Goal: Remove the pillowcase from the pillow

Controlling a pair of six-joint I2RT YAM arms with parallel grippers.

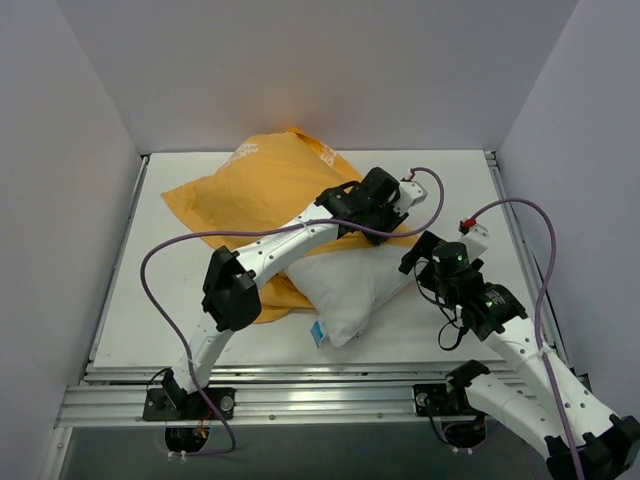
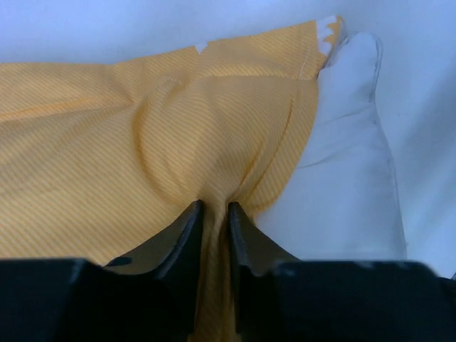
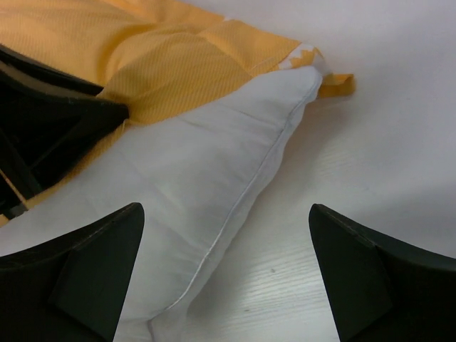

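Tightly, the left tool (image 2: 214,209) pinches ribbed orange pillowcase (image 2: 107,142) fabric; the right tool (image 3: 225,208) gapes over the plump white pillow (image 3: 185,178).

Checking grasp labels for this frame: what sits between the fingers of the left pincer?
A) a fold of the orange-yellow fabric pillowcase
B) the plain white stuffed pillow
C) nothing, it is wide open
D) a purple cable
A: in the left wrist view, the left pincer pinches a gathered ridge of the orange-yellow fabric pillowcase. The plain white stuffed pillow lies off to the side, outside the grip.
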